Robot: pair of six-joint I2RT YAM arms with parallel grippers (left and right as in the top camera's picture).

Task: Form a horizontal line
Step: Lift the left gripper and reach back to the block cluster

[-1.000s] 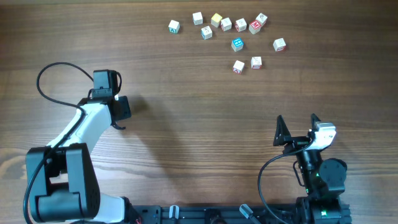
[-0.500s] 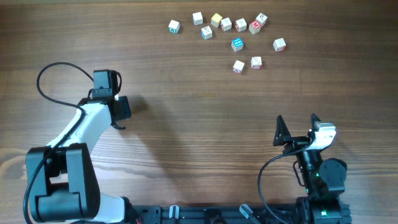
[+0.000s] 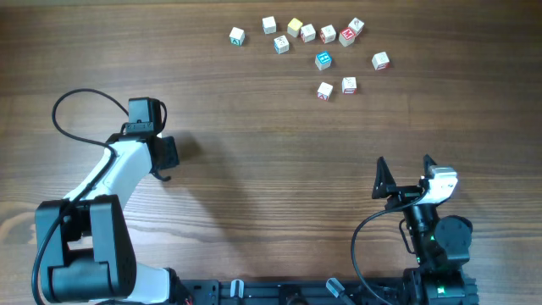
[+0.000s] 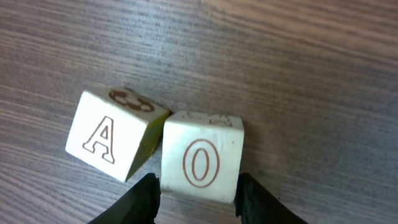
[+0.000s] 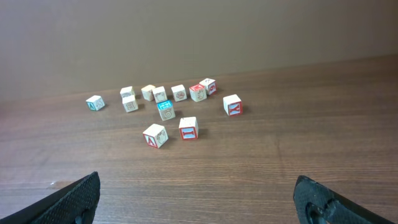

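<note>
On the wooden counter (image 3: 254,169), the left pincer (image 4: 198,188) stands well apart from the main scatter of cubes. Its wrist view shows its two dark fingers (image 4: 148,193) flanking an O cube (image 4: 200,163), one at each side face. Whether they press on it or only stand beside it cannot be told. An A cube (image 4: 102,138) lies just left of the O cube, turned at an angle, with one corner meeting it. The right pincer (image 3: 405,159) is spread wide and holds nothing, low on the right side of the counter and pointing toward the far edge. The horizontal line (image 3: 328,34) lies near that far edge, right of centre. Several cubes crowd it. A tilted cube (image 3: 356,26) sits at the far corner of its red M end. Near its left end are a plain cube (image 3: 269,24) and a second cube (image 3: 280,45), and a green-lettered cube (image 3: 236,36) lies alone further left. On the near side, between the row and the arms, are a blue-topped cube (image 3: 323,59), a red-marked cube (image 3: 380,60) off to the right, and a pair of cubes (image 3: 336,87) nearer again. The row's long axis runs left to right across the counter, dipping slightly toward the arms at the M end. It starts with a yellowish cube on the left, and small gaps show between some of its members.
</note>
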